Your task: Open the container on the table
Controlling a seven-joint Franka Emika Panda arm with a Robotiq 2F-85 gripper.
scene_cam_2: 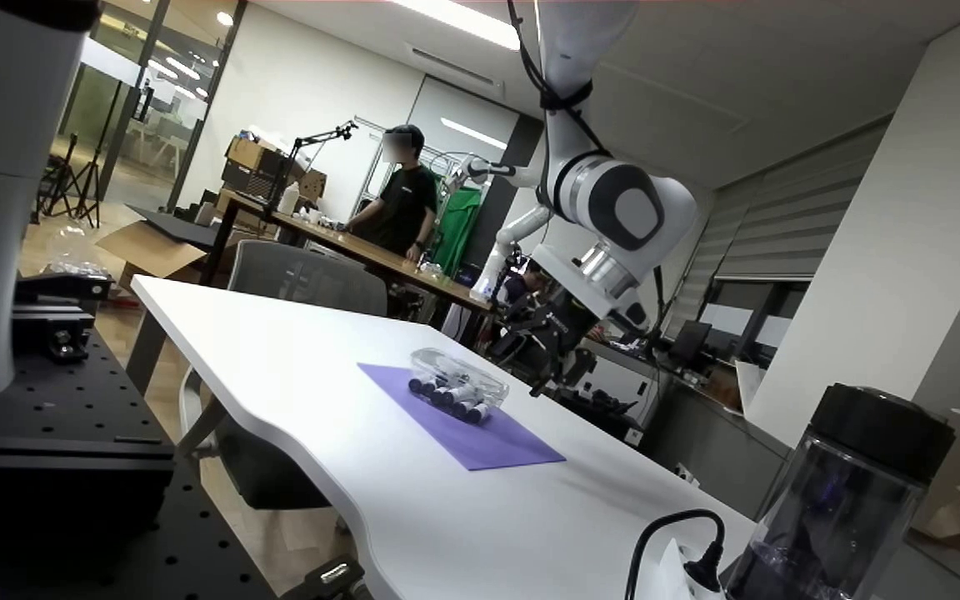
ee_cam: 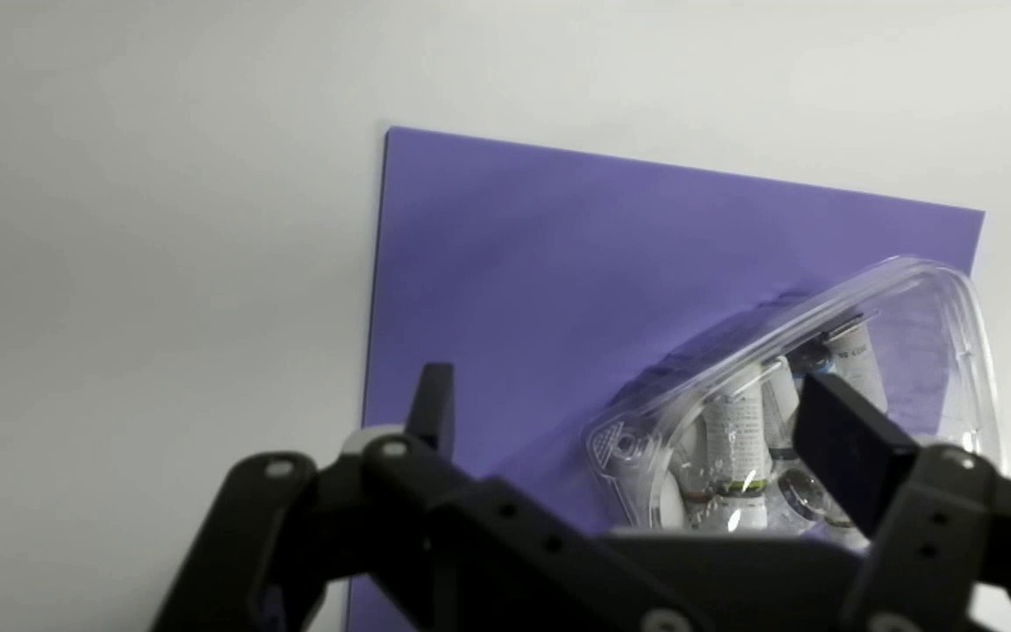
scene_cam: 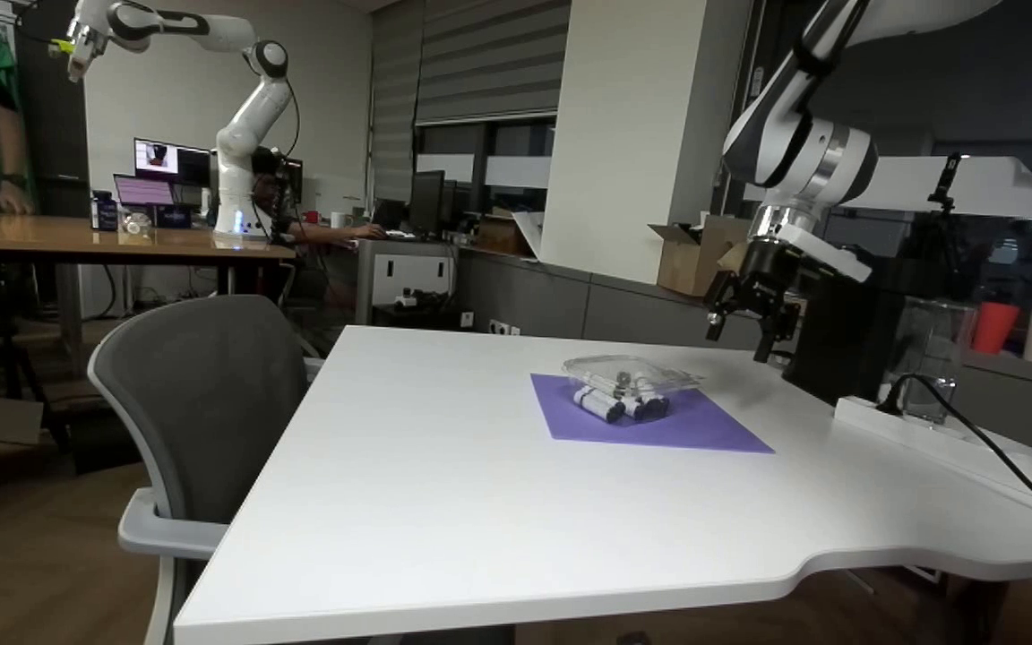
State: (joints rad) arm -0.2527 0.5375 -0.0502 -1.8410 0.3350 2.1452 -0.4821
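- In an exterior view, the gripper (scene_cam: 738, 342) hangs with spread jaws.
- In an exterior view, the clear container (scene_cam_2: 459, 372) holding bottles (scene_cam_2: 447, 395) rests on a purple sheet (scene_cam_2: 497, 446) on the table (scene_cam_2: 613, 508).
- In the wrist view, a finger (ee_cam: 852, 434) partly hides it.

1 ceiling light (scene_cam_2: 470, 21) glares; the gripper (ee_cam: 627, 391) seems slightly blurred.

Striped blinds (scene_cam: 491, 63) above dark windows (scene_cam: 523, 139)

Claw (ee_cam: 637, 419) spread, clr container (ee_cam: 914, 351) w/ bottles (ee_cam: 736, 439)
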